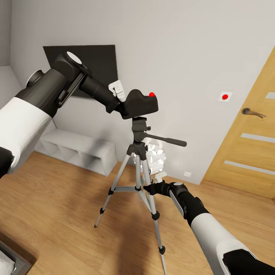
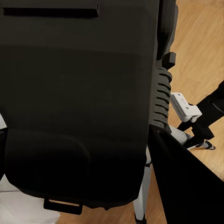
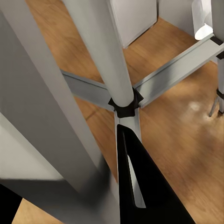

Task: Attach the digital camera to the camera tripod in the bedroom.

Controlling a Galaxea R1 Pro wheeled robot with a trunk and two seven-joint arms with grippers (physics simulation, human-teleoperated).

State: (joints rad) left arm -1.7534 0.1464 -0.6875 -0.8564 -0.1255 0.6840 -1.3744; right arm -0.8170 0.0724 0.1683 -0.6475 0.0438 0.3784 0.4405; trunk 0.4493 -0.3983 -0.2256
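The black digital camera [image 1: 140, 104], with a red dot on top, sits just above the black head [image 1: 139, 126] of the camera tripod [image 1: 137, 168]; I cannot tell whether they touch. My left gripper [image 1: 124, 107] is shut on the camera's left end, and the camera body [image 2: 79, 93] looms close in the left wrist view. The tripod stands on the wood floor with its silver legs spread and its pan handle [image 1: 168, 140] pointing right. My right gripper [image 1: 150, 188] is shut on a tripod leg just below the brace hub. In the right wrist view, one dark finger [image 3: 140, 186] lies beside the silver centre column [image 3: 100, 51].
A black TV [image 1: 95, 61] hangs on the wall above a white cube shelf [image 1: 76, 151]. An oak door [image 1: 248, 141] stands at the right. A white spiky lamp [image 1: 156, 156] sits behind the tripod. A bed corner [image 1: 7, 263] shows at the lower left.
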